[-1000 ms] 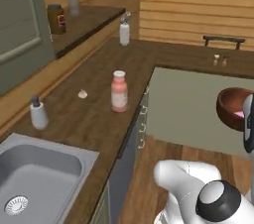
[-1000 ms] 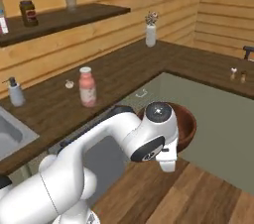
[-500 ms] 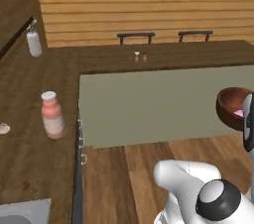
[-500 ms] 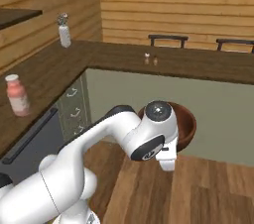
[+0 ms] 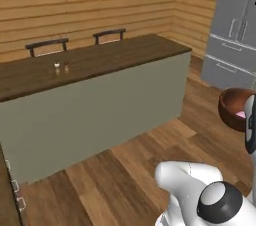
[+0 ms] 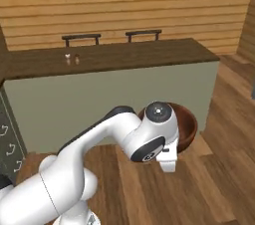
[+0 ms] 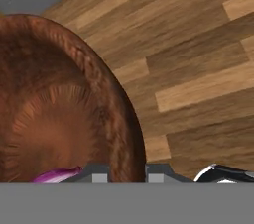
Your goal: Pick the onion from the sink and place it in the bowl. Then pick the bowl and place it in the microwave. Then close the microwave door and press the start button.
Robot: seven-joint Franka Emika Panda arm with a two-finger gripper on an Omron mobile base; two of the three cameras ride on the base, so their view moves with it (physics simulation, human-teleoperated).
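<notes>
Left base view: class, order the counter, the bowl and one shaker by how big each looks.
1. Counter, largest.
2. Bowl, though it sits nearer the camera and is cut off at the frame edge.
3. Shaker, smallest.

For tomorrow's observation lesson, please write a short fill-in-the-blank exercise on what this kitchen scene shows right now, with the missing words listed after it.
1. The jaws are shut on the rim of the ____, held in the air above the wooden floor.
2. A sliver of the purple ____ lies inside the bowl.
3. Two dark ____ stand behind the long counter.
4. Two tiny shakers stand on the ____.

Missing words: bowl; onion; chairs; counter
</notes>
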